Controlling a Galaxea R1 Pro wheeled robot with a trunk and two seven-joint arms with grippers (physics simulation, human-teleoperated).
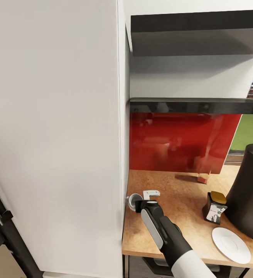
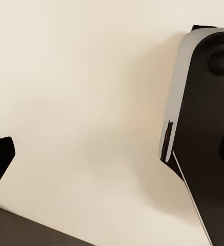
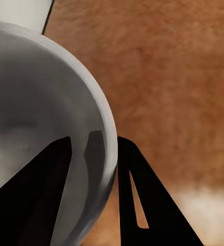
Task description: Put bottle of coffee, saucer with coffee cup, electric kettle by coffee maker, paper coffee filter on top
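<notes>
The white-grey coffee cup [image 1: 133, 200] is at the left end of the countertop [image 1: 172, 231], close to the tall white cabinet. My right gripper [image 1: 141, 204] is shut on its rim. In the right wrist view one finger [image 3: 35, 200] is inside the coffee cup [image 3: 45, 102] and the other is outside its wall. The bottle of coffee [image 1: 215, 207] stands beside the black coffee maker [image 1: 250, 193]. The white saucer [image 1: 231, 244] lies bare in front of them. My left gripper [image 2: 112, 159] is open, facing a plain cream surface.
A tall white cabinet [image 1: 57, 135] walls off the left of the counter. A red backsplash [image 1: 180, 143] and two wall shelves [image 1: 192, 102] rise behind it. A small red object [image 1: 203, 178] sits at the back. A window is at far right.
</notes>
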